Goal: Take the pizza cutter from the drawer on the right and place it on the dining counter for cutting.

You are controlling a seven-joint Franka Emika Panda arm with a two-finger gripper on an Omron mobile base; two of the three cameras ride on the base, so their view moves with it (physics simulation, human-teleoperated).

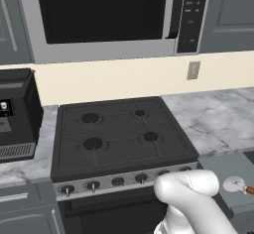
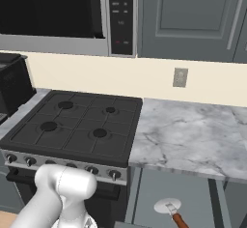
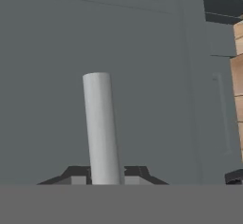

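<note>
Marble-topped grey cabinets fill this simulated kitchen, with a black four-burner gas stove [image 1: 121,131] set into a white-grey veined marble counter [image 2: 188,135] beneath a silver microwave [image 1: 106,17] with a dark door. Cream wall runs behind, carrying a small grey outlet plate [image 2: 180,77]. To the stove's left sits a black boxy appliance [image 1: 17,114].

Right of the stove, just under the counter edge, the flat grey drawer [image 2: 173,195] stands pulled out. Inside it lies the small pizza cutter [image 2: 171,211], its round silver wheel toward the stove side and its reddish-brown handle pointing away toward the right; the left base view shows the same utensil at the far right edge, wheel and a bit of handle visible.

White arm segments rise in front of the stove knobs in both base views.

In the hand view, the dark-tipped pincer [image 3: 105,175] is clamped on a short silver bar handle [image 3: 100,128], which runs up from between its tips against a flat grey panel. A strip of light brown wood shows at the right edge.
</note>
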